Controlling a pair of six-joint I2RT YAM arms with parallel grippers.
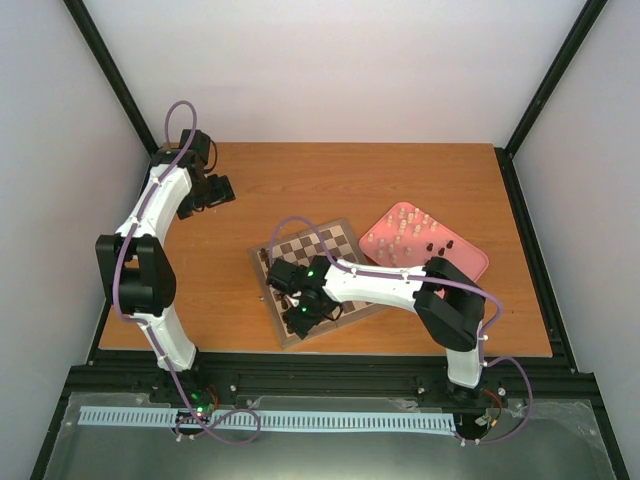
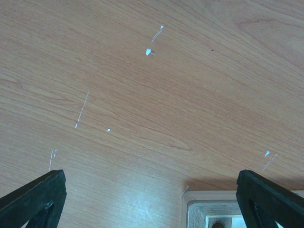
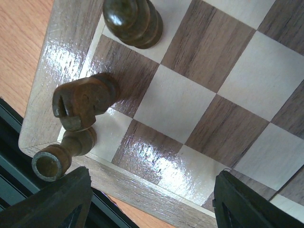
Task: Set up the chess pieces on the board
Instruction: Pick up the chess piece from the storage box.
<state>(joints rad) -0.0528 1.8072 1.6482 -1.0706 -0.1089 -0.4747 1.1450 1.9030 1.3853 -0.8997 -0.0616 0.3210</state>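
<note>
Three dark pieces [image 3: 85,102] sit right by the right gripper [image 3: 153,190], jaws wide, empty. Most of the other chess pieces [image 1: 410,228] are in the pink tray [image 1: 475,265] by the table's [image 1: 300,180] right edge, so that arm's nearer.

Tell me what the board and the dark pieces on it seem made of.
The board seems wood or veneer under glossy varnish: grain streaks cross both check colours and light glares off it. The dark pieces are probably stained, polished wood: soft highlights, faint grain, though plastic cannot be excluded.

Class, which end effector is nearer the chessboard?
Right: the right end effector hovers over the chessboard, at its near-left corner; the left end effector is off it, far left over the table.
</note>
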